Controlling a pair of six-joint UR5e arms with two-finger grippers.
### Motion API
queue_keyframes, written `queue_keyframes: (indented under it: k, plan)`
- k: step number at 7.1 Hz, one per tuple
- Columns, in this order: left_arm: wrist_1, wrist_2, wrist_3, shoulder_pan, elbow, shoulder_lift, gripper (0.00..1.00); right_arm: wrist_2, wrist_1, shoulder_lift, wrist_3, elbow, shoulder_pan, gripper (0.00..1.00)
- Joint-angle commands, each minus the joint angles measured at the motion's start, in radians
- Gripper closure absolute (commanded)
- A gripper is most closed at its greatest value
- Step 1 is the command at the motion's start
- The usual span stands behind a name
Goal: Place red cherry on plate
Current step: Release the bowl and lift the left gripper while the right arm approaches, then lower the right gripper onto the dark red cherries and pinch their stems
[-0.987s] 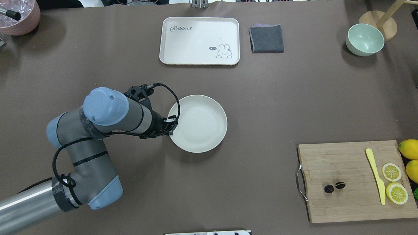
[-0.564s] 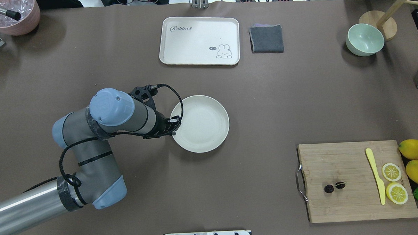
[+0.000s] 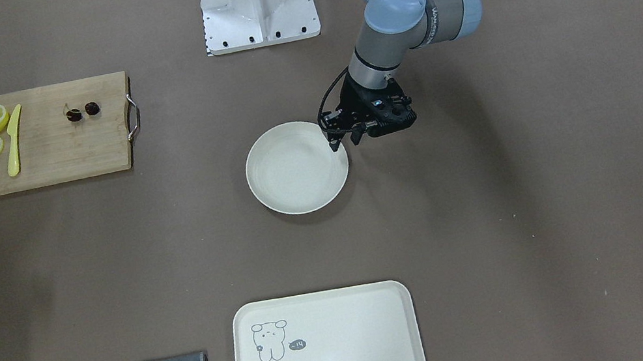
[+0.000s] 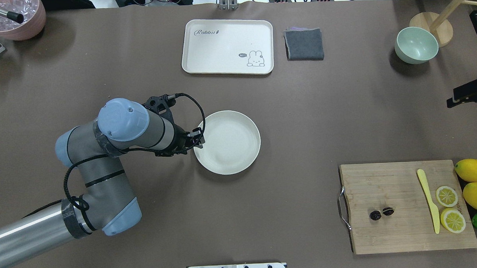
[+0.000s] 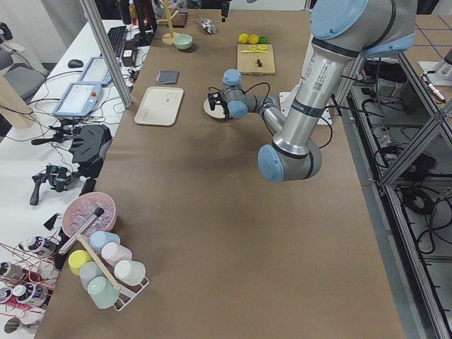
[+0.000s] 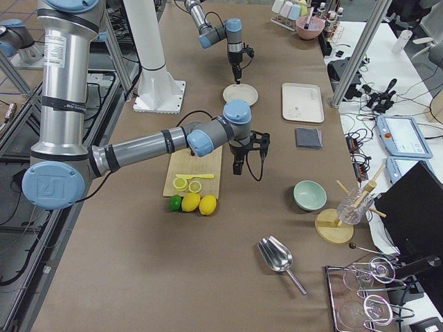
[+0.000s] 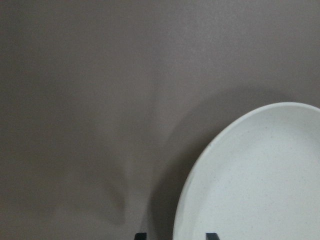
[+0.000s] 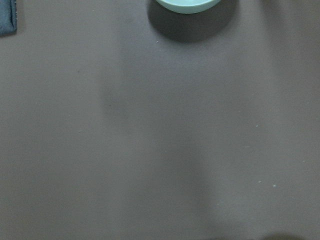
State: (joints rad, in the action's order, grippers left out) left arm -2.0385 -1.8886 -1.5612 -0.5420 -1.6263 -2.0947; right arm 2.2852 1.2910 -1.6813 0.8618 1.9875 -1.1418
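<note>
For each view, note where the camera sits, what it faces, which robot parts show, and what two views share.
Front-facing: across the table, facing robot; left gripper at plate.
Overhead: behind robot, looking down; left arm.
Exterior left: table's left end; left arm near.
Exterior right: right end; right arm near.
Left wrist: down on plate; fingertips.
Right wrist: down on table, mint bowl.
Shared: first two show red cherry on board.

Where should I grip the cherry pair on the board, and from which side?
Come straight down and close across one round fruit of the red cherry; the pair lies flat on the cutting board, and the stem looks too thin to hold reliably.
</note>
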Motion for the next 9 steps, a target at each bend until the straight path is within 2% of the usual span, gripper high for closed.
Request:
queue_keyframes:
  k: [1, 2, 3, 4, 5, 9]
  plan:
    - [0.003, -0.033, 0.123, -0.134, -0.006, 0.024, 0.02, -0.135, -0.002, 0.018, 0.231, 0.095, 0.2, 0.0]
    - [0.004, -0.07, 0.224, -0.198, -0.001, 0.05, 0.02, -0.151, -0.002, 0.019, 0.249, 0.125, 0.261, 0.0]
    - [0.02, -0.07, 0.233, -0.223, 0.006, 0.059, 0.02, -0.158, -0.002, 0.02, 0.258, 0.151, 0.32, 0.0]
    - [0.032, -0.07, 0.281, -0.23, 0.009, 0.059, 0.02, -0.188, -0.002, 0.019, 0.358, 0.175, 0.392, 0.0]
    - [0.034, -0.07, 0.375, -0.231, 0.009, 0.064, 0.02, -0.258, -0.002, 0.017, 0.485, 0.192, 0.486, 0.0]
    - [0.032, -0.063, 0.379, -0.245, 0.005, 0.068, 0.02, -0.427, 0.002, 0.019, 0.901, 0.226, 0.768, 0.0]
